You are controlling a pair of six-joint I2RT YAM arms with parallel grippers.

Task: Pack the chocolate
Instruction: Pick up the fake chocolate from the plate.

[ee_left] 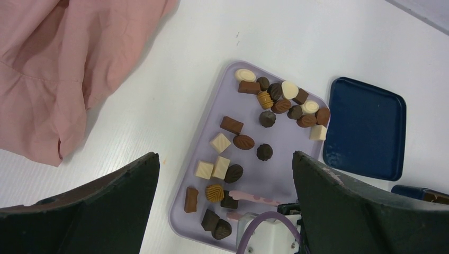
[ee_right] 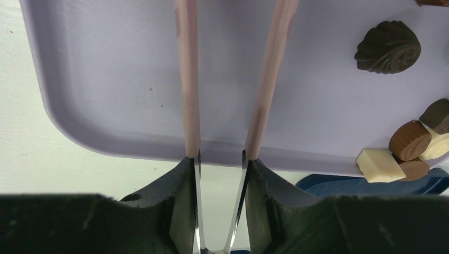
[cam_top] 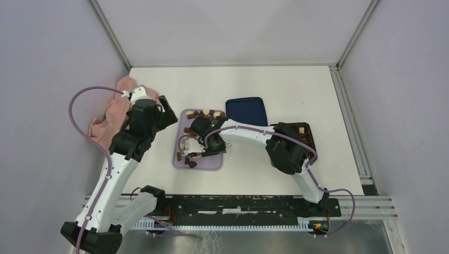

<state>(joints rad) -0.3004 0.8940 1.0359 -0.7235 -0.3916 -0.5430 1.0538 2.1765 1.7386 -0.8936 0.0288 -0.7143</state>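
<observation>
Chocolate pieces (ee_left: pixel 265 103), dark, mid brown and cream-white, lie scattered on the lilac tray (cam_top: pixel 212 163). My right gripper (ee_right: pixel 219 156) is shut on a pair of metal tongs with pink arms (ee_right: pixel 188 79) that reach over the tray. In the left wrist view the pink tong tips (ee_left: pixel 254 198) lie beside a dark square chocolate (ee_left: pixel 229 201) near the tray's front. In the right wrist view the tips run off the top of the frame. My left gripper (ee_left: pixel 225 159) hangs wide open above the table, left of the tray, holding nothing. The right arm partly hides the box (cam_top: pixel 307 132).
A dark blue lid (cam_top: pixel 246 111) lies flat just behind and right of the tray. A crumpled pink cloth (cam_top: pixel 114 114) sits at the table's left edge under the left arm. Grey walls enclose the table on three sides.
</observation>
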